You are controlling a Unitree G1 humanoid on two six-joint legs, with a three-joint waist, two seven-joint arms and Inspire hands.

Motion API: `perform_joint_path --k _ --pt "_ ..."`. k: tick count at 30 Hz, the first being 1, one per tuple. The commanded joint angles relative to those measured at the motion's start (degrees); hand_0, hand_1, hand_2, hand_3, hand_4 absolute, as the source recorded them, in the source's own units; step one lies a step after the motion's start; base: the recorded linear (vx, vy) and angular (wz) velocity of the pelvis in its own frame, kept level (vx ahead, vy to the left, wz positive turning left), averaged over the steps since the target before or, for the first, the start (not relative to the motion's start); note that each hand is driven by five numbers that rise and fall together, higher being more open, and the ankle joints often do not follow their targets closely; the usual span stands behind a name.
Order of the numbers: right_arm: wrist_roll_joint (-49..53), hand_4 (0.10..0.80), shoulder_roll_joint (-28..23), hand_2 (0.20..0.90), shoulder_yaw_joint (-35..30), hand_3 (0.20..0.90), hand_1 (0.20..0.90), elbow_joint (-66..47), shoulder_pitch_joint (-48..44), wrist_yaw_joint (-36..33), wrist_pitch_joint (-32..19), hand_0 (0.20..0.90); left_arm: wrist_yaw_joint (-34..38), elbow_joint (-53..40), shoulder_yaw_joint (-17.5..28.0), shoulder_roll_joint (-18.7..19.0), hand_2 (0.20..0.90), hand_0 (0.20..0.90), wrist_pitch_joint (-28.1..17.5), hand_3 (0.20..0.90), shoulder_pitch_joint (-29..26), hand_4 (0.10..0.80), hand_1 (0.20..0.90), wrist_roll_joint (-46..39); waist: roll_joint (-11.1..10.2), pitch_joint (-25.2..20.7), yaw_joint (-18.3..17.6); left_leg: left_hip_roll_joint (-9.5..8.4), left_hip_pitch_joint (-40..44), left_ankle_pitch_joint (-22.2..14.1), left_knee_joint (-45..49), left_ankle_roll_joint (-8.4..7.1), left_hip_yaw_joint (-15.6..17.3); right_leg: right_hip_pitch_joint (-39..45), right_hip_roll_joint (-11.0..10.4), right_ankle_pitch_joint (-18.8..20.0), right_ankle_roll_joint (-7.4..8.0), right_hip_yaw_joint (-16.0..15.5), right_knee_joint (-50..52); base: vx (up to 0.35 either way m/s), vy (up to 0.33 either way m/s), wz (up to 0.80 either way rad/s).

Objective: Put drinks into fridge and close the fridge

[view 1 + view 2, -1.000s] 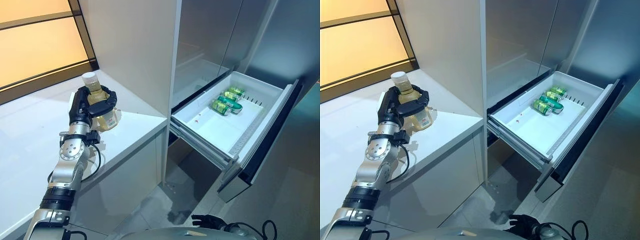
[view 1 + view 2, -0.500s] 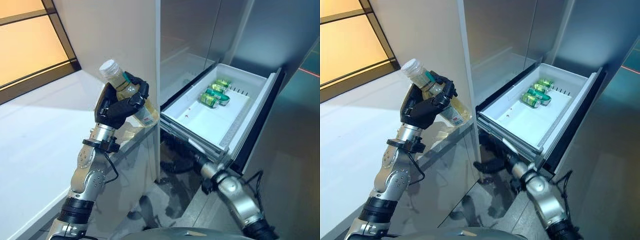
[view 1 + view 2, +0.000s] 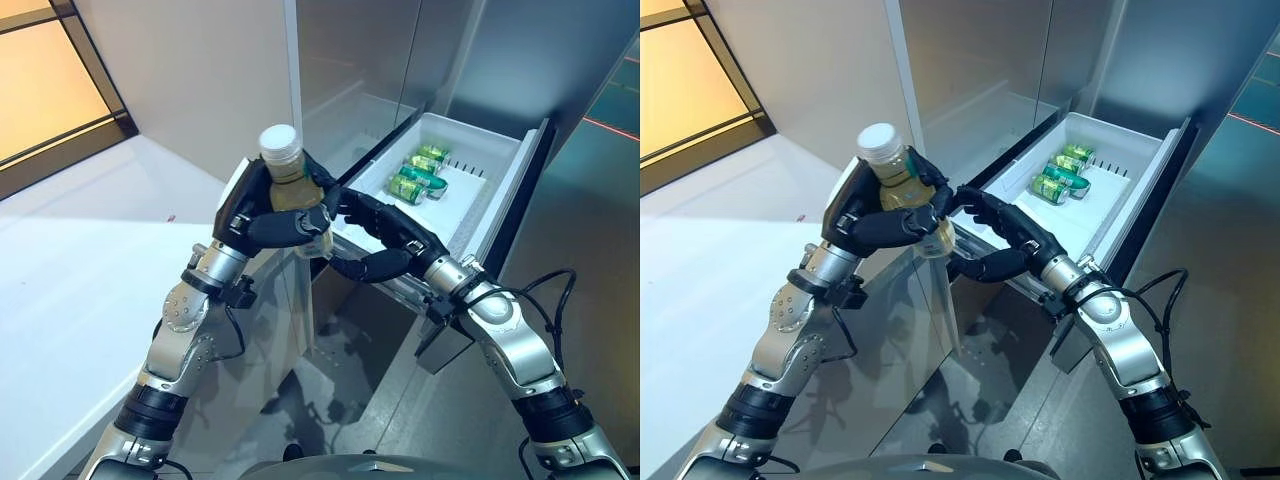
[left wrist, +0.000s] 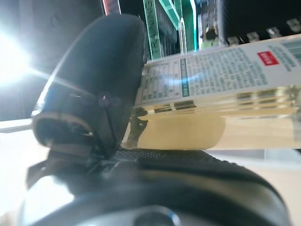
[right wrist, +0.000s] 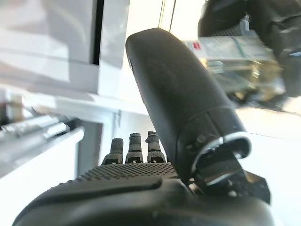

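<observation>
A clear bottle (image 3: 285, 182) of pale yellow drink with a white cap is held upright in the air, off the counter's corner, with my left hand (image 3: 268, 226) shut around its body. The left wrist view shows its label (image 4: 221, 70) against my palm. My right hand (image 3: 392, 238) is open just right of the bottle, fingers stretched toward its lower part and thumb underneath; I cannot tell if they touch it. Behind both hands the white fridge drawer (image 3: 508, 185) stands pulled out, with green cans (image 3: 415, 177) lying at its far end.
A white counter (image 3: 90, 260) spreads to the left, ending at a corner beside the fridge. Grey fridge doors (image 3: 355, 60) rise above the drawer. Grey floor lies below and to the right of the drawer.
My left hand has lifted the bottle off the counter and carried it right toward the drawer. My right hand has come up from below to the bottle. The camera has shifted too.
</observation>
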Motion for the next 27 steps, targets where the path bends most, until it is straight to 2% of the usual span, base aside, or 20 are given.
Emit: perform_joint_path --k 1,8,22,27 --pt "6.43 0.8 0.96 0.9 1.59 0.9 0.9 -6.87 -9.27 1.22 -1.81 0.9 3.57 -6.94 -1.08 -0.54 0.3 0.3 -7.67 0.2 -13.33 0.1 0.3 2.04 -0.74 -4.61 -0.17 0.23 2.26 -5.57 0.09 -0.11 4.22 0.47 -0.7 0.56 2.48 1.11 0.71 0.0 0.0 0.0" --pt "8.79 0.8 0.19 0.9 4.22 0.9 0.9 -6.06 -12.11 2.38 -0.51 0.9 7.43 -4.43 -3.88 0.03 0.3 0.3 -8.62 0.2 -15.97 0.1 0.3 4.11 -1.18 -4.99 -0.22 0.22 2.19 -5.51 0.09 -0.15 4.14 0.59 -0.6 0.45 2.38 1.1 0.75 0.0 -0.011 -0.03" --pt "9.28 0.8 1.31 0.9 4.23 0.9 0.9 -10.05 -15.31 -0.67 -5.47 0.9 6.82 -2.18 -7.76 -1.25 0.3 0.3 -1.97 0.2 -14.48 0.1 0.3 4.37 -1.2 -4.96 -0.07 0.54 2.17 -5.45 0.09 -0.27 5.06 0.46 -0.41 0.74 2.38 0.97 0.34 0.003 -0.006 -0.02" --pt "11.67 0.8 1.23 0.9 2.87 0.9 0.9 -9.87 -16.06 -3.22 -3.46 0.9 6.91 -1.0 -7.68 -1.39 0.3 0.3 -2.83 0.2 -13.73 0.1 0.3 4.4 -1.17 -4.95 -0.14 0.6 2.27 -5.57 0.09 -0.19 5.35 0.41 -0.35 0.64 2.28 1.08 0.46 0.002 -0.003 -0.03"
